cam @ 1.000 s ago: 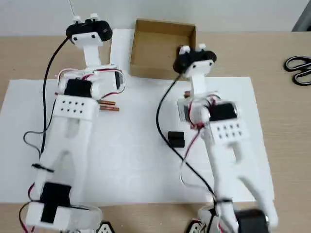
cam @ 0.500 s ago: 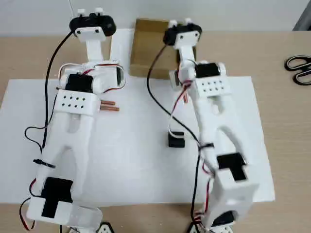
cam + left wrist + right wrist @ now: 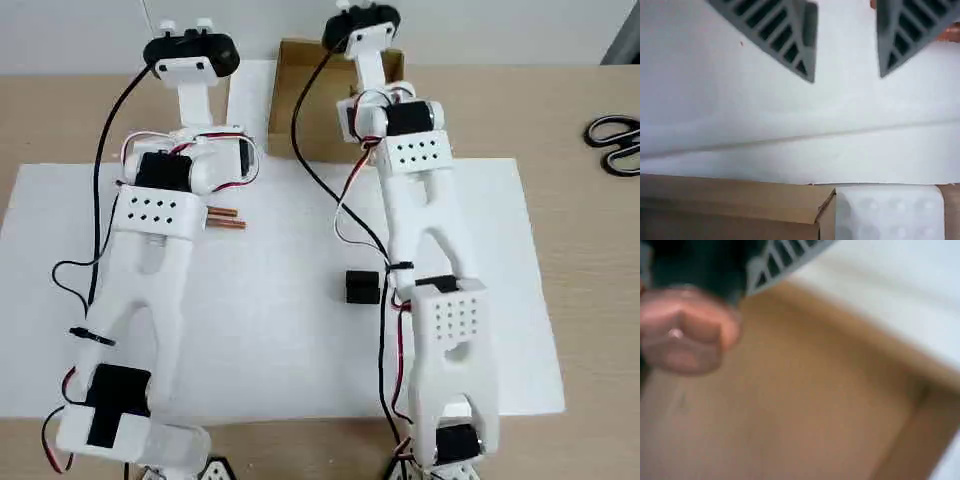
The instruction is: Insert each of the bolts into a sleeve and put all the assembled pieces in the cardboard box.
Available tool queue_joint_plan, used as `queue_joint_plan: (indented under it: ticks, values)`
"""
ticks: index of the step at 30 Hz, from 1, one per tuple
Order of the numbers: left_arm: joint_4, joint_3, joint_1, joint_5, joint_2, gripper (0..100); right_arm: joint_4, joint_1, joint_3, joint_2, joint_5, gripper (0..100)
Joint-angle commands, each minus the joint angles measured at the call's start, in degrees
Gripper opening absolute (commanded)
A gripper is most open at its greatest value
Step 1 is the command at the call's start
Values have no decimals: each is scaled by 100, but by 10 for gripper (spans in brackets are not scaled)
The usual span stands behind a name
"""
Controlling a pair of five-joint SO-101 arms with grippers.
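Note:
My right gripper (image 3: 722, 277) hangs over the inside of the cardboard box (image 3: 805, 410), shut on an assembled piece: a copper bolt (image 3: 685, 337) whose end sticks out of a black sleeve (image 3: 695, 262). From above, the right arm (image 3: 415, 160) stretches across the box (image 3: 300, 100) at the back of the table. My left gripper (image 3: 845, 70) is open just above the white sheet (image 3: 765, 110), nothing between its grey fingers (image 3: 790, 35), with the box (image 3: 740, 210) beyond it. Two loose copper bolts (image 3: 225, 218) lie beside the left arm (image 3: 160, 210). Two spare black sleeves rest mid-sheet.
The white sheet (image 3: 270, 340) covers most of the wooden table (image 3: 590, 250). Scissors (image 3: 615, 140) lie at the far right edge. A black cable (image 3: 330, 190) loops from the right arm down past the sleeves.
The right arm has swung from above the sheet out to the box, carrying the bolt and sleeve. The left arm shifted slightly back and then held still.

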State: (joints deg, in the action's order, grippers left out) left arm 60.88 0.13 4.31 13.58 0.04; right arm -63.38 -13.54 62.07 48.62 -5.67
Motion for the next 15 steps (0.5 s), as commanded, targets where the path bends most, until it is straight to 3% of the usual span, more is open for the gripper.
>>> queue_joint_plan:
  ticks: [1,8,15]
  values:
    - [18,-224,-9,0,-53,75,435,-31,1125,338,-53,8]
    - [308,-242,-9,0,-70,75,1165,-374,1890,1253,-70,8]
    - [422,-224,-9,-26,-677,35,1727,-699,1890,1815,-589,8]
